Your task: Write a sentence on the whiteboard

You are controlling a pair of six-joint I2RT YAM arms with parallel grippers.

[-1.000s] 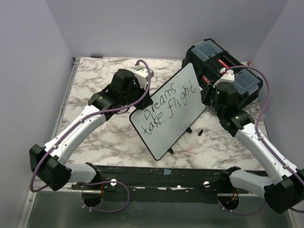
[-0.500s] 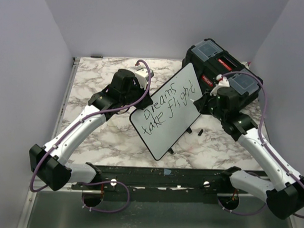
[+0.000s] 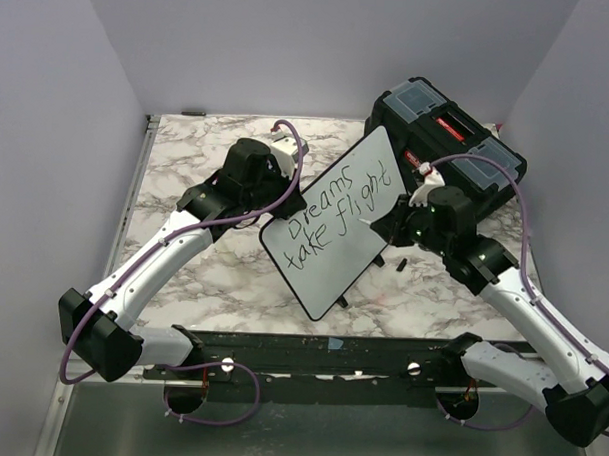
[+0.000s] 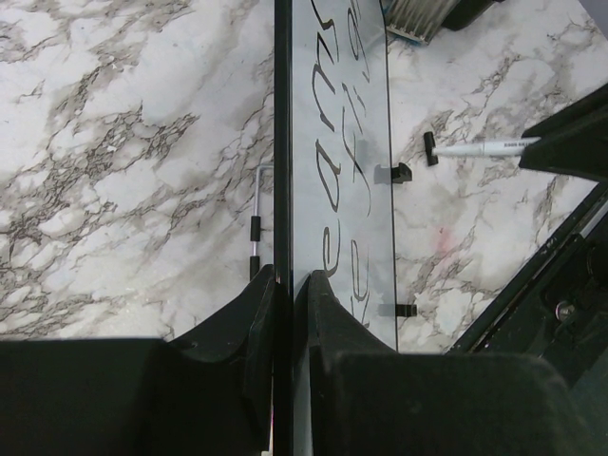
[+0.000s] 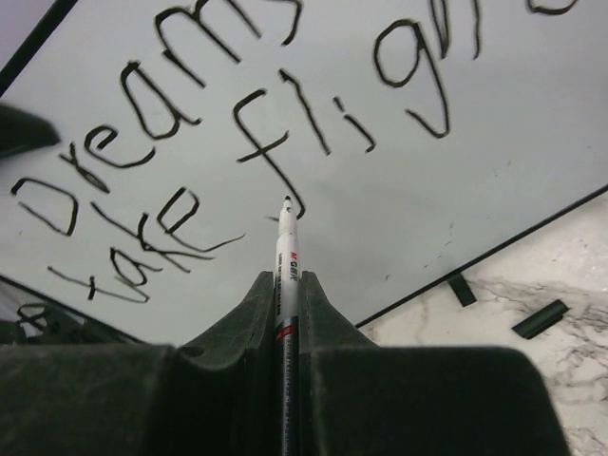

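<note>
Right fingers, pinching the marker, moved toward the whiteboard clamped by left fingers.

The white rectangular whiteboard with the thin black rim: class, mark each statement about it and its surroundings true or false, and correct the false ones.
1. The left gripper clamps the edge of the white rectangular whiteboard. True.
2. The board is blank. False: the black handwritten sentence on it reads "Dreams take flight".
3. The right gripper holds a thin white marker pointing at the board. True.
4. The black plastic toolbox sits at the table's near left corner. False: it sits at the far right corner of the marble table.
</note>
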